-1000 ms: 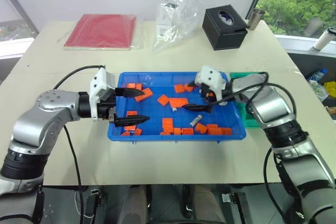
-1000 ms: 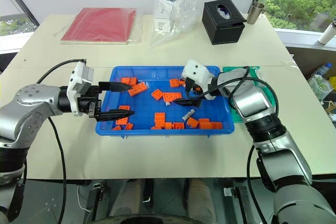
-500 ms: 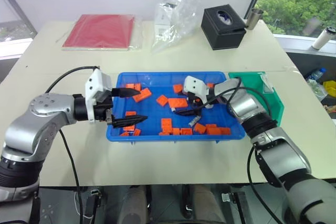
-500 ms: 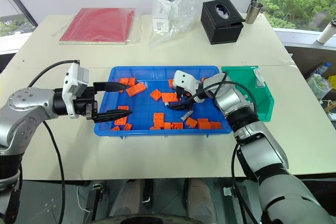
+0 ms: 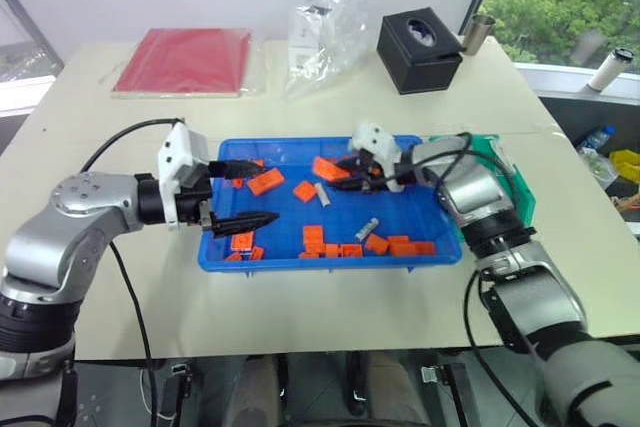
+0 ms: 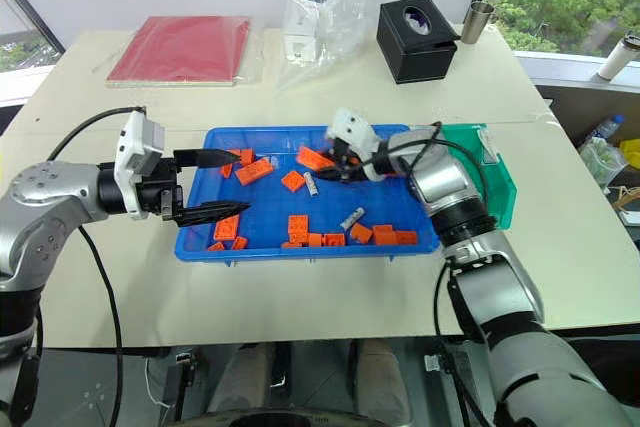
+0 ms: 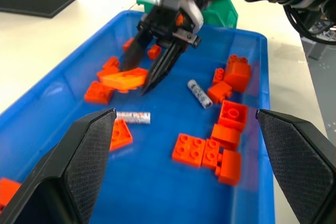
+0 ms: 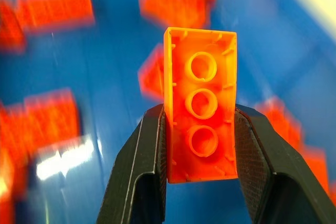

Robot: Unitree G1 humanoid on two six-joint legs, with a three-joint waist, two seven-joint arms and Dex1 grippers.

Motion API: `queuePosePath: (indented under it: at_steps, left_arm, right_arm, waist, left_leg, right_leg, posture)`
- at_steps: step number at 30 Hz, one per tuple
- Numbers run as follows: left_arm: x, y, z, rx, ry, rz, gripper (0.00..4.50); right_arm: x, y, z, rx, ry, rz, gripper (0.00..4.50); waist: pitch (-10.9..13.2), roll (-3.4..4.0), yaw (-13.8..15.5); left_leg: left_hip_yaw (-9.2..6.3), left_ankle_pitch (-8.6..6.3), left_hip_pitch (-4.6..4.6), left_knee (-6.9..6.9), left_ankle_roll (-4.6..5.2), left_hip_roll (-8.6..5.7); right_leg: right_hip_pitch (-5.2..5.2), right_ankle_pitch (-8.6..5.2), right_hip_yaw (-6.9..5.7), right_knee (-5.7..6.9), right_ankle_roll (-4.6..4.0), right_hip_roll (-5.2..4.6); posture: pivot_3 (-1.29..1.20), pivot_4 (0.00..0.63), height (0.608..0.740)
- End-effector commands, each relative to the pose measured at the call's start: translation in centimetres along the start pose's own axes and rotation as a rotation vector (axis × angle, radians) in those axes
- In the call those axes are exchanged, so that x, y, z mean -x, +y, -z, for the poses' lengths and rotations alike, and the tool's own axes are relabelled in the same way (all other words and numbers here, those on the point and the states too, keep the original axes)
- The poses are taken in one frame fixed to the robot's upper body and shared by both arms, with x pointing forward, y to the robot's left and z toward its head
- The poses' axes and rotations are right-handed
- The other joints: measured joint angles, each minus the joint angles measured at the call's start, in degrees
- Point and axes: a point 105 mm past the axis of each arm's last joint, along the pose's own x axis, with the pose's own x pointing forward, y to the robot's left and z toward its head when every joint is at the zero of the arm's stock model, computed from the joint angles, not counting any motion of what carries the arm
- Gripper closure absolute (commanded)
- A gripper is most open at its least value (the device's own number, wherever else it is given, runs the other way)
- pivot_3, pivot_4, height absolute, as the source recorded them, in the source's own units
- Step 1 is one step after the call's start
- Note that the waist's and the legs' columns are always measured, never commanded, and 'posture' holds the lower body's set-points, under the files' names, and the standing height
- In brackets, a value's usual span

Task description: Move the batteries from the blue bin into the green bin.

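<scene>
My right gripper (image 8: pixel 199 203) is clamped on an orange block (image 8: pixel 200 127), not a battery. Left gripper (image 5: pixel 243 194) open, empty. Two batteries (image 7: pixel 200 93) lie mid blue bin (image 5: pixel 300 144), green bin (image 5: pixel 513 187) at its right edge. They're probably small, hard, slick and roll-prone: pinch across the middle.
</scene>
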Motion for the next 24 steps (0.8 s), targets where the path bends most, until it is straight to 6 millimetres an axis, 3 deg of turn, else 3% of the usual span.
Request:
queuePosePath:
  at_steps: [1,4,6,10,15,20,24]
  left_arm:
    - [-0.1,0.1,-0.6,-0.034,-0.018,0.006,0.00]
    - [-0.3,0.1,-0.7,-0.036,-0.025,0.011,0.00]
    - [-0.5,0.1,-0.8,-0.037,-0.030,0.012,0.00]
    - [-0.6,0.2,-0.8,-0.037,-0.034,0.015,0.00]
    - [-0.7,0.3,-0.6,-0.029,-0.033,0.020,0.00]
    - [-1.2,0.2,-0.6,-0.024,-0.039,0.032,0.00]
    - [-1.4,0.3,-0.8,-0.029,-0.041,0.041,0.00]
  right_arm:
    - [-2.8,2.4,-5.1,0.021,-0.117,-0.019,2.83]
    - [-4.8,3.7,-5.3,0.037,-0.090,0.012,1.35]
    - [-4.8,3.0,-4.9,0.029,-0.053,0.082,0.37]
    - [-2.6,1.1,-3.5,-0.039,0.004,0.208,0.37]
    - [1.6,0.6,0.8,-0.234,0.158,0.363,0.37]
    - [1.3,2.3,3.4,-0.344,0.215,0.366,0.37]
    - [0.6,2.1,4.5,-0.383,0.221,0.390,0.37]
  waist:
    - [0.0,0.00,0.1]
    - [0.0,0.00,0.7]
    - [0.0,-0.02,1.2]
    - [0.0,-0.06,2.0]
    - [0.0,-0.07,1.8]
    - [0.0,-0.06,0.5]
    - [0.0,-0.06,0.3]
  left_leg:
    - [-0.01,0.00,0.00,-0.02,0.00,0.01]
    - [-0.05,0.01,-0.03,-0.02,-0.02,0.02]
    - [-0.06,0.01,-0.08,0.05,-0.02,-0.03]
    - [-0.02,0.01,-0.09,0.19,-0.02,-0.12]
    - [-0.02,0.01,-0.09,0.07,-0.01,-0.13]
    - [-0.06,0.01,-0.04,-0.01,-0.01,-0.06]
    - [-0.06,0.01,-0.03,-0.02,-0.01,-0.02]
  right_leg:
    - [-0.03,0.00,0.00,0.05,-0.01,0.01]
    - [-0.03,-0.01,-0.02,0.07,-0.02,0.06]
    - [0.00,-0.01,-0.04,0.06,-0.01,-0.06]
    - [0.13,-0.02,-0.04,-0.16,-0.04,-0.21]
    - [0.09,0.00,-0.04,-0.16,-0.01,-0.19]
    - [0.03,0.00,-0.05,-0.05,-0.01,-0.05]
    - [0.00,0.00,-0.03,-0.02,-0.01,0.02]
  posture:
    - [0.00,0.150,0.736]
    - [0.00,0.150,0.736]
    - [0.00,0.150,0.736]
    - [0.00,0.150,0.736]
    - [0.00,0.150,0.736]
    - [0.00,0.150,0.736]
    - [0.00,0.150,0.736]
